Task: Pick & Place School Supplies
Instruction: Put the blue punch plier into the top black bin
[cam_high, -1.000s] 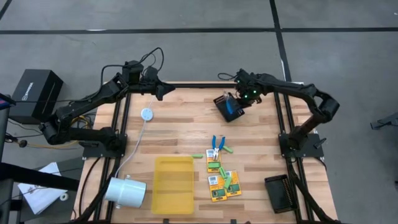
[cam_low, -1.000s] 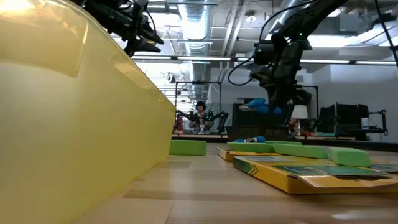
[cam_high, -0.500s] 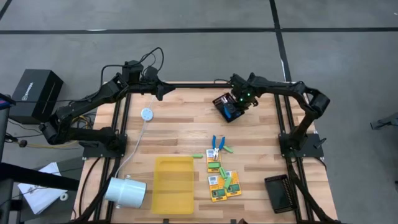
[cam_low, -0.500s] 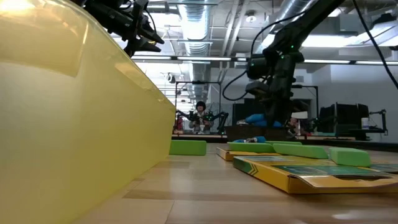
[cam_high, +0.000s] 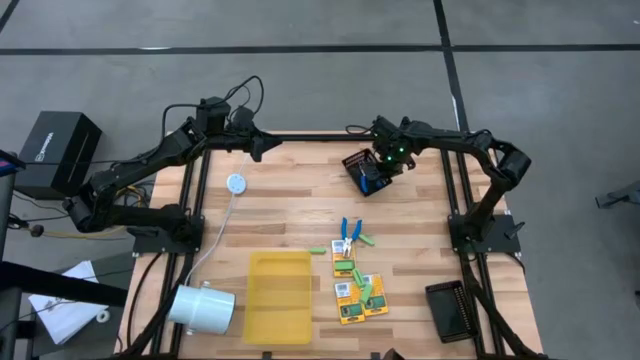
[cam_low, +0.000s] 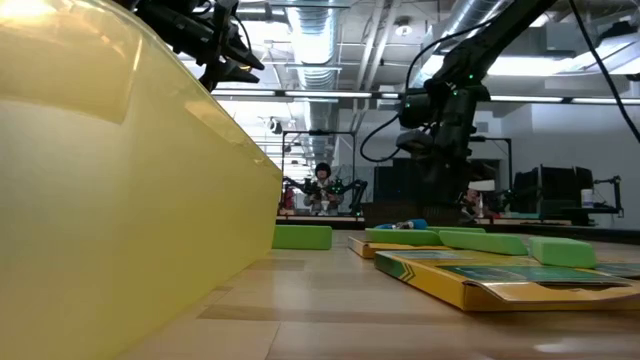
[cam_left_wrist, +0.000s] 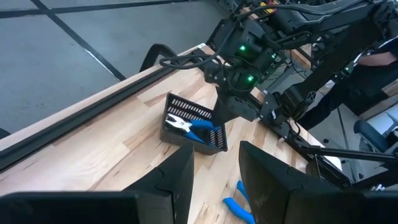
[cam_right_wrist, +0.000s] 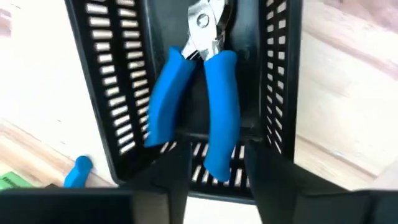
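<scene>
A blue-handled tool lies inside the black mesh tray at the table's far right, metal jaws away from my right gripper. My right gripper hangs open just above the tray, pointing steeply down. Its fingers stand on either side of one handle's end without gripping it. My left gripper waits open, raised over the table's far left edge. A second blue-handled tool, green sticks and three yellow-and-green boxes lie flat on the table's middle.
A flat yellow tray lies near the front edge, left of the boxes. A second black mesh tray sits at the near right. At the left are a white cylinder and a white disc with its cord.
My right gripper has sunk toward the far mesh tray with the blue-handled tool hanging from it. The tool no longer hangs below the fingers; it lies in the tray.
</scene>
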